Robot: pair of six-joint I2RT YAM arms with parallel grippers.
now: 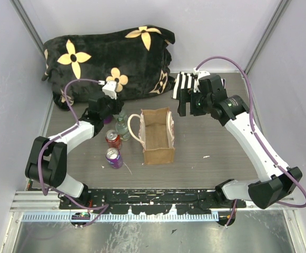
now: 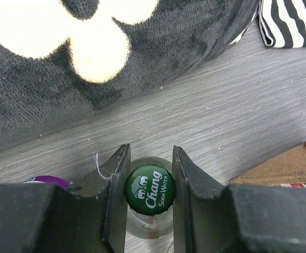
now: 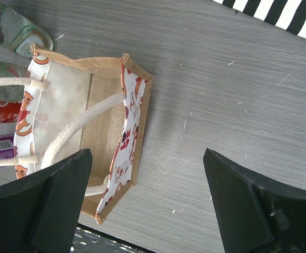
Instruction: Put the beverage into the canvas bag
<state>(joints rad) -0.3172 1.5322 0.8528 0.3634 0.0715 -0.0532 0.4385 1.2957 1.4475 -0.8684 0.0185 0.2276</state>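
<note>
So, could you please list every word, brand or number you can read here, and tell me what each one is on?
"Chang SODA WATER": on the green cap of the bottle in the left gripper.
Too small to read: the lettering on the red can and one purple can.
No legible words: the canvas bag, whose print shows only pictures.

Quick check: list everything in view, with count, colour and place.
canvas bag: one, tan, cream handles, table centre
glass bottles: two, clear, green cap, left of bag
cans: three, one red and two purple, left of bag
plush blanket: one, black with cream flowers, back left
striped cloth: one, black-and-white, back right
table: one, grey woodgrain
left gripper: one, black fingers closed on a bottle cap
right gripper: one, black fingers open, above table right of bag
</note>
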